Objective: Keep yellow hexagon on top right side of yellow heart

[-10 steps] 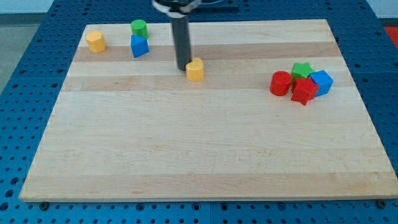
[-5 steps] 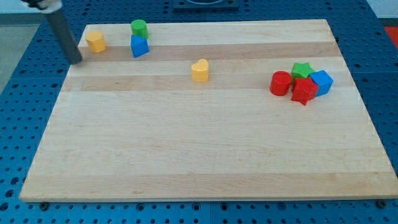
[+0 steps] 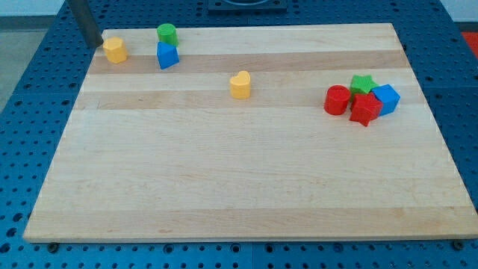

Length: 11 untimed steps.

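My tip [image 3: 95, 44], a bare rod without fingers, sits just left of the yellow hexagon [image 3: 115, 50], far from the yellow heart [image 3: 240, 84].

The wooden table [image 3: 246, 172] carries eight blocks. Near the view's top left corner lies the yellow hexagon [image 3: 115, 50]; to its right, the green cylinder [image 3: 166, 33] with the blue block [image 3: 167, 55] just below it. The yellow heart [image 3: 240, 84] lies alone near the centre top. At the view's right, clustered together: red cylinder [image 3: 337, 99], red star [image 3: 365, 109], green star [image 3: 362, 83], blue block [image 3: 387, 97].
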### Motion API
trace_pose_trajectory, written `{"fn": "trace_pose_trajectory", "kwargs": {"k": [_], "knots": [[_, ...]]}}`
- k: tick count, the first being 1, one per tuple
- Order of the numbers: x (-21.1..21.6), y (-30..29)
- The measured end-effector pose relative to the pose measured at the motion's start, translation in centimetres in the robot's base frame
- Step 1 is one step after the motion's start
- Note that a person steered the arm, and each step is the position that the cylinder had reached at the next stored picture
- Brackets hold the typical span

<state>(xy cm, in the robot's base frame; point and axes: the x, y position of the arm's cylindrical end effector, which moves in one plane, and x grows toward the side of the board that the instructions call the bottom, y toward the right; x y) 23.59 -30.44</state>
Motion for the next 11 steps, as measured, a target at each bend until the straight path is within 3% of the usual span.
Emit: {"fn": "trace_pose_trajectory", "kwargs": {"k": [2,9,11], "knots": [[2.3,2.1],[1.3,18.2],[-0.7,22.7]]}}
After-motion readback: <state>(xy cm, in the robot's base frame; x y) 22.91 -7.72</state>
